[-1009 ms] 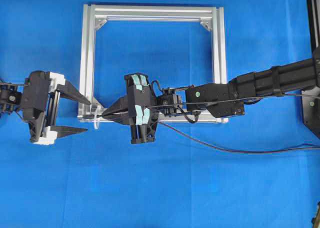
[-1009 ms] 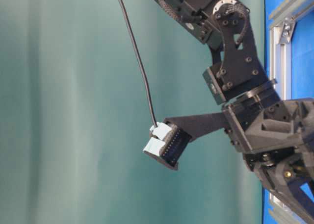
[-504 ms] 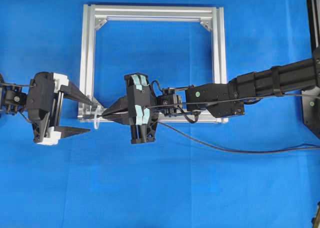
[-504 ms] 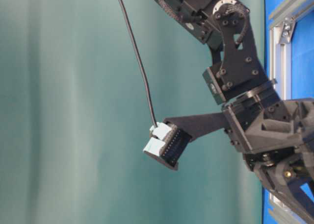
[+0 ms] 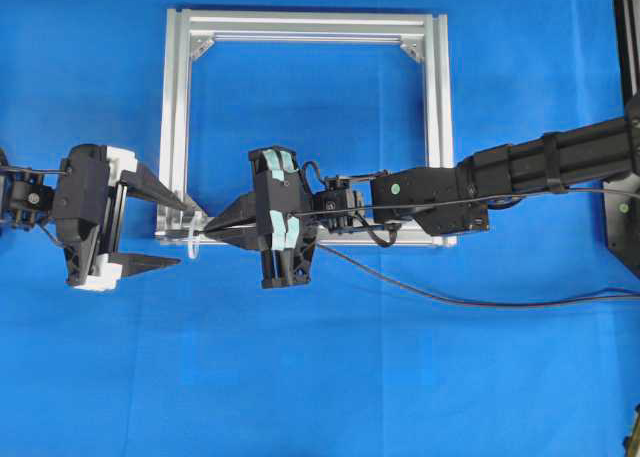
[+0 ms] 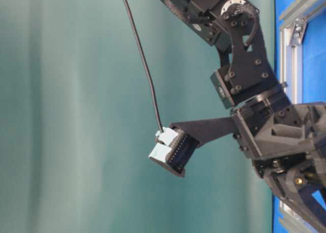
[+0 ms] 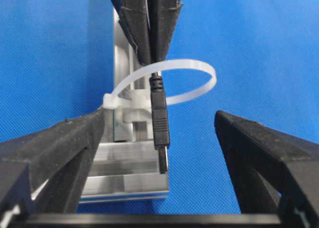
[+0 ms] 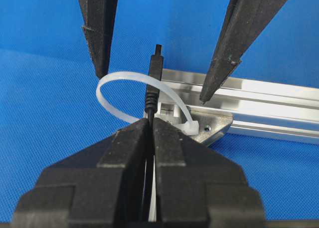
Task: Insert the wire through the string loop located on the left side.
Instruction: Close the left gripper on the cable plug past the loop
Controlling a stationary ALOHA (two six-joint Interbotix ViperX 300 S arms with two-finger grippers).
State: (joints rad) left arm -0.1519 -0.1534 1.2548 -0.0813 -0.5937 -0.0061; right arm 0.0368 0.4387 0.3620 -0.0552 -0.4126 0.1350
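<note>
Wire (image 7: 160, 119): black cable ending in a small plug, pinched just behind the plug by right gripper (image 8: 149, 130), jaws clamped tight on it; plug passed through string loop (image 7: 192, 77) and projecting beyond it toward left gripper (image 5: 172, 232). String loop: whitish, flat strap, standing at lower left corner of aluminium frame (image 5: 436, 117), fixed to a small mount on the rail. Left gripper: jaws spread wide, holding nothing, one finger (image 7: 55, 148) to each side of plug, apart from it; upper fingertip over the frame's left rail in overhead view, contact not determinable. Left wrist view: plug lengthwise, metal tip below black moulded body, loop ringing the cable just behind the body. Right wrist view: same from behind, plug tip rising between the two open fingertips of the opposite gripper. Overhead view only: wire trailing right across blue table (image 5: 320, 377) in a shallow curve to the right edge; whole square frame with corner brackets. Table-level view: right arm against teal backdrop, one cable hanging; loop and plug not visible. No legible writing or brand. Open blue surface below and left of frame.
</note>
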